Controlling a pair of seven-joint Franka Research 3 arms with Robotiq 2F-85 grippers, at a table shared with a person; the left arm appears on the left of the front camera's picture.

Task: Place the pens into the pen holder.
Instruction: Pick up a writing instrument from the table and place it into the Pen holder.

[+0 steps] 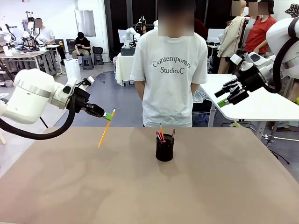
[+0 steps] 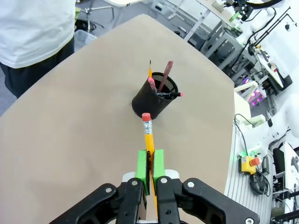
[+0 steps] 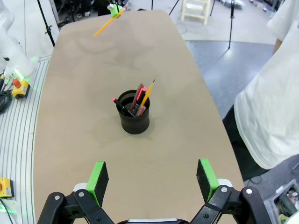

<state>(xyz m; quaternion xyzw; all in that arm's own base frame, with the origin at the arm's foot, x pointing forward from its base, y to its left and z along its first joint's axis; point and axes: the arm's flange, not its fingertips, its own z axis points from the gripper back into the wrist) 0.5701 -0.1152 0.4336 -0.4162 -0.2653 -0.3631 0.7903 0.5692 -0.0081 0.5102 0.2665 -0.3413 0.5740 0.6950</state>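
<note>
Tan table [image 1: 224,186], left gripper [image 1: 110,115] pinching yellow pencil [image 1: 105,130], right gripper [image 3: 153,182] spread wide

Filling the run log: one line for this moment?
left gripper: shut on yellow-orange wooden pencil, airborne | right gripper: open, empty | black mesh cup: several pens inside
</note>
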